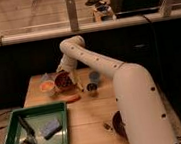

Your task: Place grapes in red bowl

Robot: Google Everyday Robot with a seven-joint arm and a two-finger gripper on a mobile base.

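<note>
i hold the gripper (68,76) directly over the red bowl (56,84) so the grapes (63,82), seemingly a reddish clump just beneath it in the bowl's mouth, land inside; its fingers are apart

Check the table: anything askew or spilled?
Nothing looks spilled. The red bowl, next to the yellow-orange cup, looks tipped, with its mouth facing the camera and the gripper right at its rim. I can't make out the grapes.

Wooden table (90,118), dark wall (12,67) — tan floor (20,15)
</note>
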